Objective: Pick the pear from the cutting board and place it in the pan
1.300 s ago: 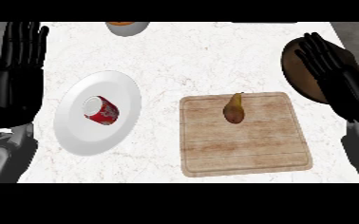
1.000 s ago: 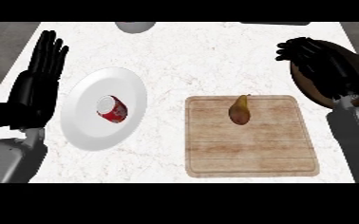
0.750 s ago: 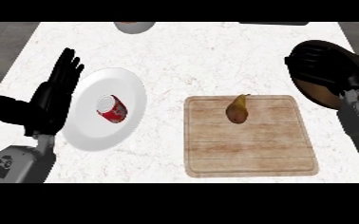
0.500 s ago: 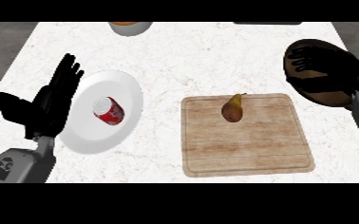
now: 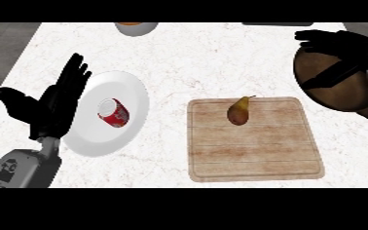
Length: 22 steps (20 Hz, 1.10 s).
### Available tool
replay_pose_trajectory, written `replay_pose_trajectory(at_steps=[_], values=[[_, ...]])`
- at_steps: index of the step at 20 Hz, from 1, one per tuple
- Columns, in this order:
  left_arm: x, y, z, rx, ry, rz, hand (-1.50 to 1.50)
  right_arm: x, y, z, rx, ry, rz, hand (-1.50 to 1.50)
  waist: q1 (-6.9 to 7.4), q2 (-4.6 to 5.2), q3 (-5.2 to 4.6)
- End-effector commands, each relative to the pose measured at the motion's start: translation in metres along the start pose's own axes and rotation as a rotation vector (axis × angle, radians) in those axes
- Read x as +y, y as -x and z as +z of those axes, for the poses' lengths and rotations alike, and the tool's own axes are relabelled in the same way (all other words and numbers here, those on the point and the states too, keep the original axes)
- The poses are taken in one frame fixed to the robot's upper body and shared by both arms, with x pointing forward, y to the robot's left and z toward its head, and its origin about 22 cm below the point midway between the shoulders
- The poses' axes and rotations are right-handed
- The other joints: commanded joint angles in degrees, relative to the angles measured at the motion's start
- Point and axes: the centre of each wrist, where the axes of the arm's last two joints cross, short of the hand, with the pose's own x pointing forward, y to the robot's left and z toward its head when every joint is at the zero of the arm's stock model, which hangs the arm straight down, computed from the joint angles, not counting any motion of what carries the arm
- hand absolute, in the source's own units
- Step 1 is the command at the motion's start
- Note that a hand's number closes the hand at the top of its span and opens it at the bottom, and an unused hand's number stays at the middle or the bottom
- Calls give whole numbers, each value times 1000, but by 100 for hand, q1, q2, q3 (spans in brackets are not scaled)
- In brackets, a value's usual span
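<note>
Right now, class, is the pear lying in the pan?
No, the pear lies on the cutting board, apart from the pan at the right edge.

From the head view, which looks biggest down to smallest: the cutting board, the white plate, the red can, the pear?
1. cutting board
2. white plate
3. red can and pear: they look about alike, so I would not rank them.

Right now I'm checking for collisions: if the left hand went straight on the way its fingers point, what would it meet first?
Likely nothing: the left hand points up-view over bare counter, leaving the plate to its right and passing left of the bowl. Its height is unclear.
</note>
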Motion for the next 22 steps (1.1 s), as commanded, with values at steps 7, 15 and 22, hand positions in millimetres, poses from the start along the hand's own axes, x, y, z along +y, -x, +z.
replay_pose_trajectory(at_steps=[7, 15, 22], values=[[-13, -5, -5, -8, 19, -15, 0, 23, -66, -49, 117, -257, 305, -150, 116, 37, 1], [-21, 1, 7, -11, 17, 2, 0, 46, -46, -67, 278, -666, 416, -150, 65, 18, 2], [8, 11, -5, 3, -24, -3, 0, 65, -92, -79, 229, -703, 551, -150, -57, 2, -4]])
